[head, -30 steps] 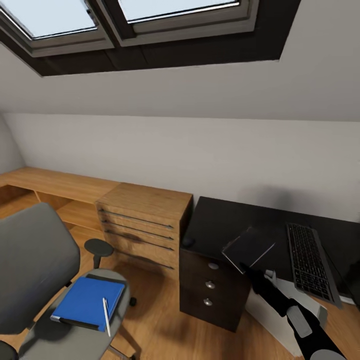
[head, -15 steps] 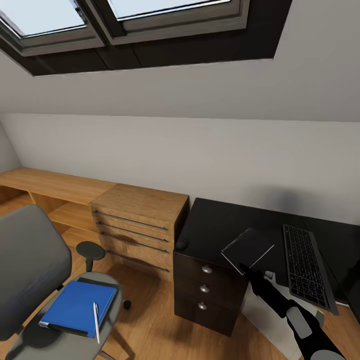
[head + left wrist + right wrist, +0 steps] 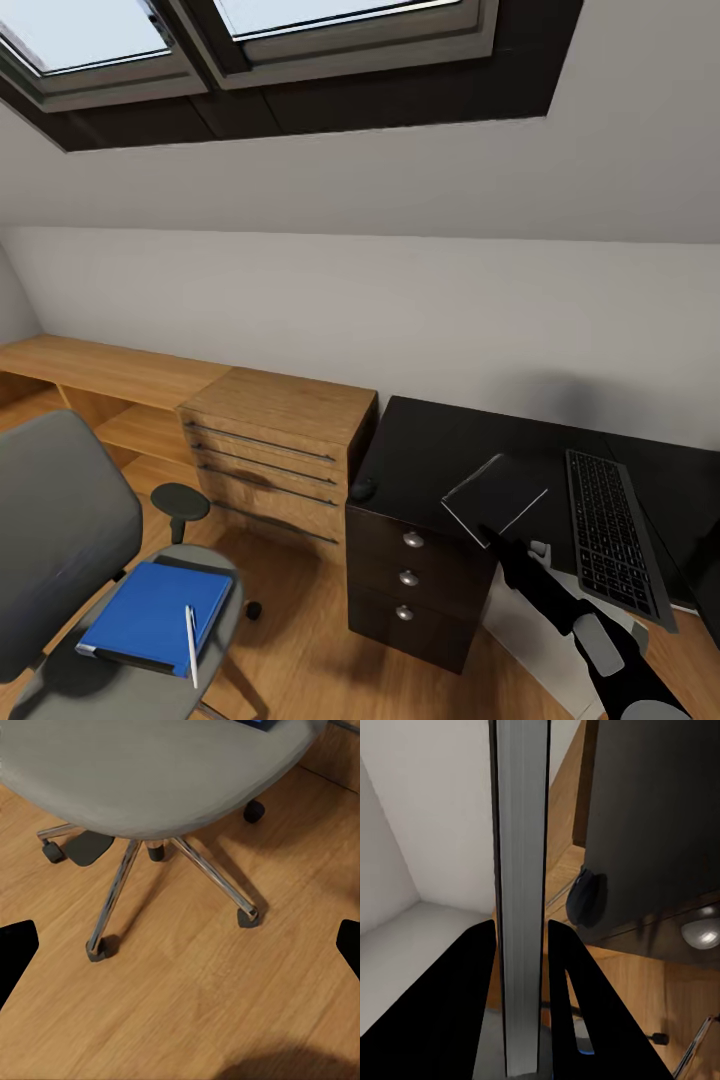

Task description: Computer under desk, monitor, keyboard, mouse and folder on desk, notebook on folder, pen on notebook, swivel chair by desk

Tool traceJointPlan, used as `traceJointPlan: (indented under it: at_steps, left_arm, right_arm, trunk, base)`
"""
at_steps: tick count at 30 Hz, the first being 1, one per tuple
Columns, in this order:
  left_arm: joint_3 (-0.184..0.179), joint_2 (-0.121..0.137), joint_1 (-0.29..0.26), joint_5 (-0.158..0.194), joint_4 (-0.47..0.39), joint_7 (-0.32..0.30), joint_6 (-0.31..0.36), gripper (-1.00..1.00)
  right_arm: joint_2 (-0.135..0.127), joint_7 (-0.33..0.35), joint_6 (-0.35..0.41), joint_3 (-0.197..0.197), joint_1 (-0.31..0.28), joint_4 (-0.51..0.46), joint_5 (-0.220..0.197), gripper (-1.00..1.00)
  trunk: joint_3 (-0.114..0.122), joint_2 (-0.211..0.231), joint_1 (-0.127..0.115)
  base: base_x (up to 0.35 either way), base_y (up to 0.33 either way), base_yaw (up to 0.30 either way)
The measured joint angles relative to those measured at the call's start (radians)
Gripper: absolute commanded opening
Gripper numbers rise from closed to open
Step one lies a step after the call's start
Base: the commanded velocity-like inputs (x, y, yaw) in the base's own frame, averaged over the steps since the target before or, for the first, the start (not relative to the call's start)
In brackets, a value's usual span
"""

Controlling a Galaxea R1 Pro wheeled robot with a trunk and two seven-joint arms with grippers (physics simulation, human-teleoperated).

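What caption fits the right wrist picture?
Right gripper clamps the notebook edge-on, above the mouse at the desk corner.

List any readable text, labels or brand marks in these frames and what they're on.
None readable.
Keyboard: key legends too small to read.
Blue folder, pen and the notebook in the right end effector: no visible markings.

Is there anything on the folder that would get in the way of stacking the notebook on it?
Yes. The pen lies on the folder, which is on the swivel chair, not the desk. The right gripper holds the notebook above the desk.
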Motion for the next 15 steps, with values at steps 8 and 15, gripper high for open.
traceJointPlan:
  at_steps: [8,15]
  left_arm:
    - [0.0,0.0,0.0,0.0,0.0,0.0,0.0,1.0]
    - [0.0,-0.001,0.0,0.0,0.0,0.0,0.0,1.0]
  right_arm:
    - [0.0,0.0,0.0,0.003,0.0,-0.004,0.001,-1.0]
    - [0.0,-0.002,0.0,0.003,0.0,-0.004,0.003,-1.0]
  trunk:
    - [0.0,0.0,0.0]
    - [0.0,0.0,0.0]
  base:
    - [0.0,0.0,0.0]
    - [0.0,0.0,0.0]
